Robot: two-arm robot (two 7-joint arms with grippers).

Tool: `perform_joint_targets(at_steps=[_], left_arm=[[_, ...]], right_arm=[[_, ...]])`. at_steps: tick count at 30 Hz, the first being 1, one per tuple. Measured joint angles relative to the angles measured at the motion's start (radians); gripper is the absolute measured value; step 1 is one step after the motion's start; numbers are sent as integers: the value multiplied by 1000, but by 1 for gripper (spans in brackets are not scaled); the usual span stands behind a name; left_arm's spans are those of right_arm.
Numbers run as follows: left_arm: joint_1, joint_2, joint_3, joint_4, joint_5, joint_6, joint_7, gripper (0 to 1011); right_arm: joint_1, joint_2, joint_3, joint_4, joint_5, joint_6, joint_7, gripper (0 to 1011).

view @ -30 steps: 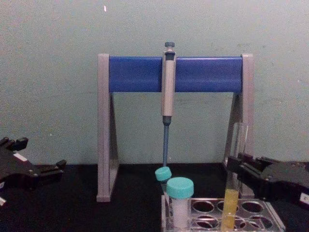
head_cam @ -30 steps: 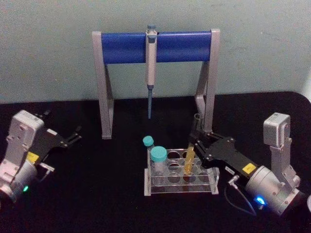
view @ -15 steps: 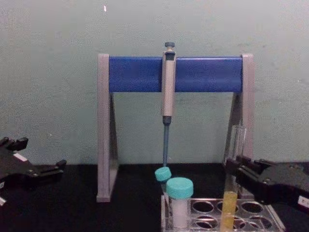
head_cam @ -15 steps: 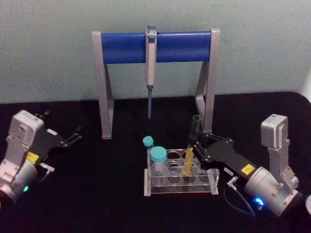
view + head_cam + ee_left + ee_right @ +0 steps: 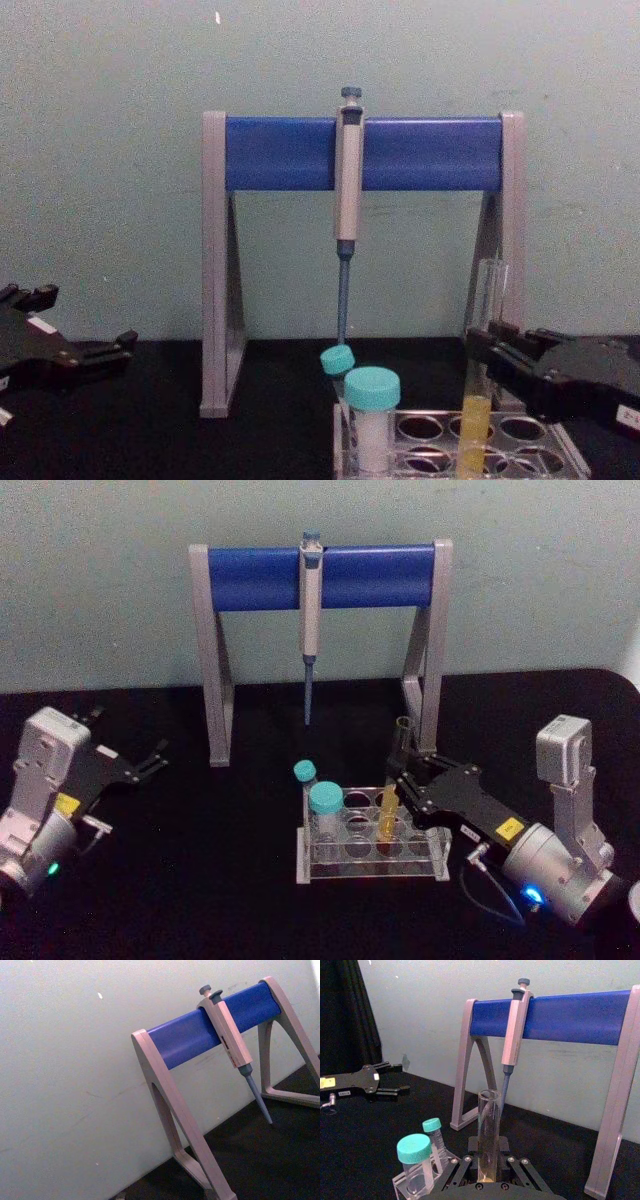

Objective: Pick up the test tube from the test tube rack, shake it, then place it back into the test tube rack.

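Over the test tube rack (image 5: 370, 845): right gripper (image 5: 487, 347) clamped on the test tube (image 5: 483, 370), base seated in its hole. Likely to snag the rim and drag the rack if lifted off-vertical. Left gripper (image 5: 150, 761) parked well apart, fingers spread.

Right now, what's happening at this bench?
The right end effector is closed around the test tube, whose bottom sits in the test tube rack beside two teal-capped vials. The left end effector is parked open at the table's left. A pipette hangs on its stand behind.
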Motion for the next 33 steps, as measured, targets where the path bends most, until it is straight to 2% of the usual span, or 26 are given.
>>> perform_joint_targets(at_steps=[2,7,9,10,13,16,17,18,19,20,22,24,26,33], left_arm=[[0,0,0,0,0,0,0,1010],[0,0,0,0,0,0,0,1010],[0,0,0,0,0,0,0,1010],[0,0,0,0,0,0,0,1010],[0,0,0,0,0,0,0,1010],[0,0,0,0,0,0,0,1010],[0,0,0,0,0,0,0,1010],[0,0,0,0,0,0,0,1010],[0,0,0,0,0,0,0,1010],[0,0,0,0,0,0,0,1010],[0,0,0,0,0,0,0,1010],[0,0,0,0,0,0,0,1010],[0,0,0,0,0,0,0,1010],[0,0,0,0,0,0,0,1010]], right_arm=[[0,0,0,0,0,0,0,265],[0,0,0,-1,1,0,0,445],[0,0,0,-1,1,1,0,483],[0,0,0,-1,2,1,0,542],[0,0,0,-1,2,1,0,600],[0,0,0,-1,2,1,1,726],[0,0,0,-1,2,1,1,726],[0,0,0,-1,2,1,1,786],[0,0,0,-1,2,1,1,794],[0,0,0,-1,2,1,1,859],[0,0,0,-1,3,1,1,907],[0,0,0,-1,3,1,1,917],[0,0,0,-1,3,1,1,1000],[0,0,0,-1,3,1,1,1000]])
